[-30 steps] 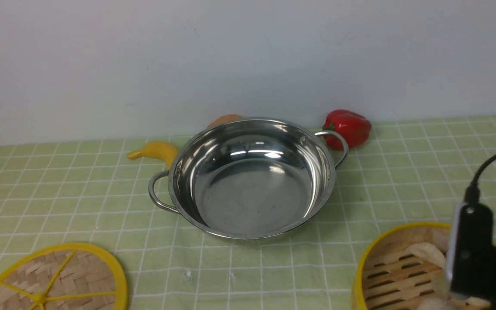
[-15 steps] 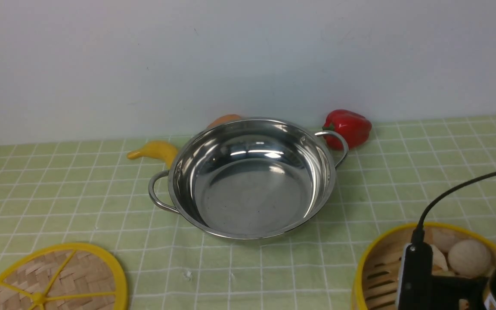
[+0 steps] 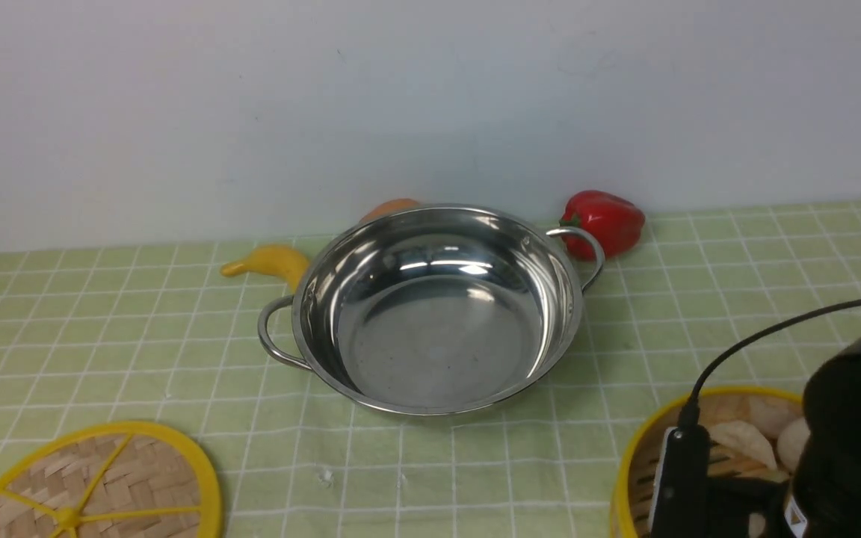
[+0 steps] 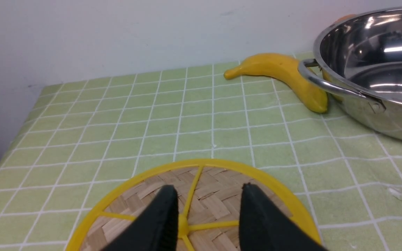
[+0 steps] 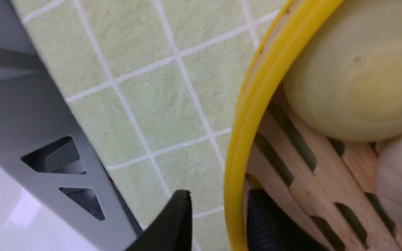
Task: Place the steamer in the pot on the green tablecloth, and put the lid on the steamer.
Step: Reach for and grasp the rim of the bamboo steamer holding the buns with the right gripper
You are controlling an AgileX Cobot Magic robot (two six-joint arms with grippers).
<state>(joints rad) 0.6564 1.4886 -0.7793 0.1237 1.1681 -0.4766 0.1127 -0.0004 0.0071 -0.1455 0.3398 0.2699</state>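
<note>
Right tool (image 5: pixel 219 195) straddles the steamer (image 5: pixel 243 115) rim, not yet clamped — left tool (image 4: pixel 208 188) gapes empty above the lid (image 4: pixel 204 205).

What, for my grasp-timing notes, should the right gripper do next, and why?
Probably close the right gripper on the steamer rim: its jaws straddle the yellow rim, one inside, one outside, with a gap showing, and the pot sits empty.
</note>
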